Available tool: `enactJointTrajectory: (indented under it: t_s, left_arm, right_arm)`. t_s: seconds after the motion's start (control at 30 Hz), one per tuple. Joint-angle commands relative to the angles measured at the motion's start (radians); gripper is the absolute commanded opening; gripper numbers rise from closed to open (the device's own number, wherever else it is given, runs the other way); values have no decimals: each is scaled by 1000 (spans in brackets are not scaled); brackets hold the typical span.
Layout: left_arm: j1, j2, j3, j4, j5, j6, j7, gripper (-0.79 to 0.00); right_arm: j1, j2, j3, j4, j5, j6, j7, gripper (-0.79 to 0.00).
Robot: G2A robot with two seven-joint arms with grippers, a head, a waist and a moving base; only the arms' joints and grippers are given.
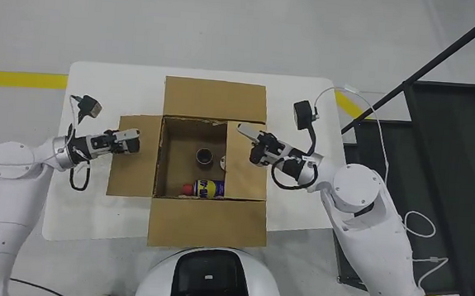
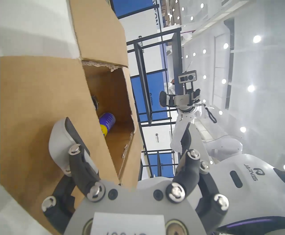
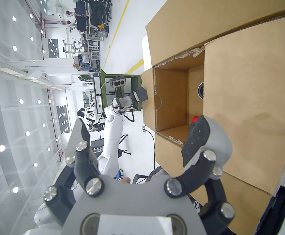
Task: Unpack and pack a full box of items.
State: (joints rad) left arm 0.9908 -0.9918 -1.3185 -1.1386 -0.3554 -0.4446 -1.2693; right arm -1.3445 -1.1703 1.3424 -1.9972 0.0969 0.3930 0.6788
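**Item 1, cardboard box** point(image 1: 216, 98): stands at the middle of the white table point(image 1: 307, 103), top open, 3 flaps folded outward and the right one folded inward over part of the opening, all lying roughly flat. The far flap stops short of the table's far edge. The near flap reaches about to the near edge. The torn paper lining shows along the inner rim.

**Item 2, spray can** point(image 1: 206, 187) point(image 2: 106, 122): blue and yellow with a red cap, lying on its side on the box floor, against the near wall. The floor on its left is bare.

**Item 3, small dark round container** point(image 1: 205, 156): sits on the box floor near the middle, apart from the can, with its mouth upward. Bare cardboard surrounds it on all sides. What it is made of cannot be told.

**Item 4, left gripper** point(image 1: 132, 143) point(image 2: 125, 135): hangs over the left flap, outside the opening, pointing toward the box. Its 2 fingers are spread apart with nothing between them.

**Item 5, right gripper** point(image 1: 253, 145) point(image 3: 139, 131): hangs over the right flap, with 1 fingertip close to the inner rim of the opening. Its 2 fingers are spread wide and hold nothing.

**Surroundings:** bare strips of tabletop lie beyond the left and right flaps. A black metal rack point(image 1: 436, 145) stands on the floor just beyond the table's right edge. A yellow floor line point(image 1: 19, 79) runs behind the table.
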Motion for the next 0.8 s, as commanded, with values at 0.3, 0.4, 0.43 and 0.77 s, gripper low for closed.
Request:
enactJointTrajectory:
  t_s: [0.3,0.4,0.43,0.77]
  left_arm:
    - [20,-13,85,-67,-48,11,-49,0]
    - [11,-19,100,-65,-89,23,-33,0]
    - [7,-21,107,-64,-93,23,-28,0]
    - [-27,-43,168,-37,-177,40,-46,0]
  right_arm:
    - [3,5,0,1,0,4,-8,0]
    - [-3,7,6,-2,5,1,-13,0]
    - [-5,7,8,-2,5,0,-14,0]
    - [-30,11,32,8,57,-15,-22,0]
